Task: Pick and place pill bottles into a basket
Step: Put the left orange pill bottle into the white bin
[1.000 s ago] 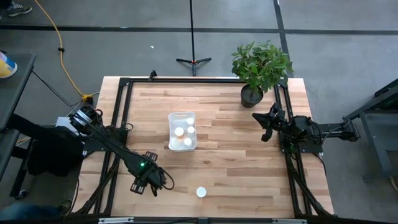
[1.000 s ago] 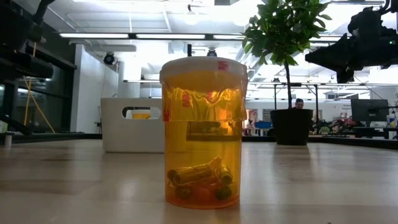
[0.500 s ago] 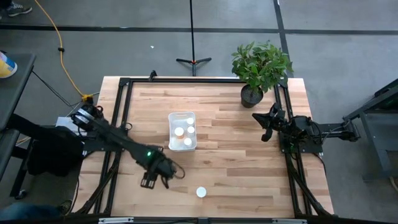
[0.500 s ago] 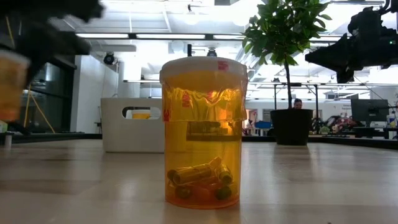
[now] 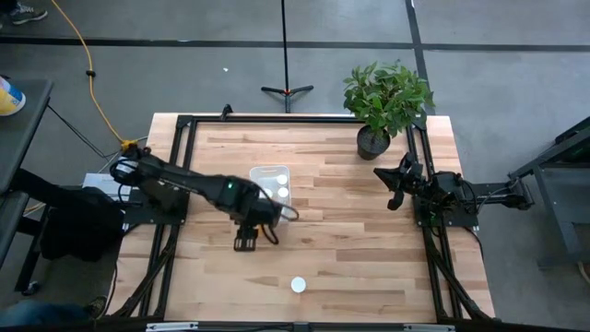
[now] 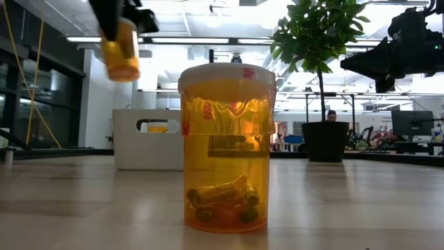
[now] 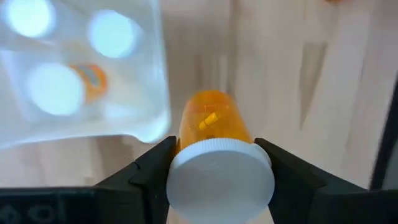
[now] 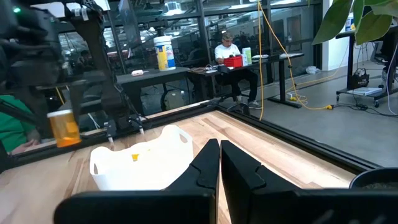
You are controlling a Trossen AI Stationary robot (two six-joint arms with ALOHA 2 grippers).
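My left gripper (image 5: 261, 218) is shut on an orange pill bottle with a white cap (image 7: 219, 179), held in the air at the near edge of the white basket (image 5: 274, 174). The held bottle also shows in the low view (image 6: 119, 50) and the right wrist view (image 8: 64, 128). The basket (image 7: 81, 74) holds four bottles, caps up. One more bottle (image 5: 298, 285) stands upright on its base near the table's front edge, and it looms large in the low view (image 6: 227, 146). My right gripper (image 5: 395, 190) is shut and empty at the table's right side. My left gripper pinches the bottle at its cap end (image 7: 180, 163) between its two fingers (image 7: 146, 174), one on each side. The fingers come from above, pointing down. The orange body (image 7: 211, 121) hangs below them, slightly tilted, lifted clear of the table.
A potted plant (image 5: 383, 103) in a dark pot stands at the table's far right corner. A black frame (image 5: 181, 157) runs along the table's edges. People sit at desks beyond the table in the right wrist view (image 8: 231, 51).
My left gripper has carried the bottle from the near left of the table toward the far edge and the right, up to the basket's near edge. It has risen, and the bottle has stayed shut between the fingers throughout.
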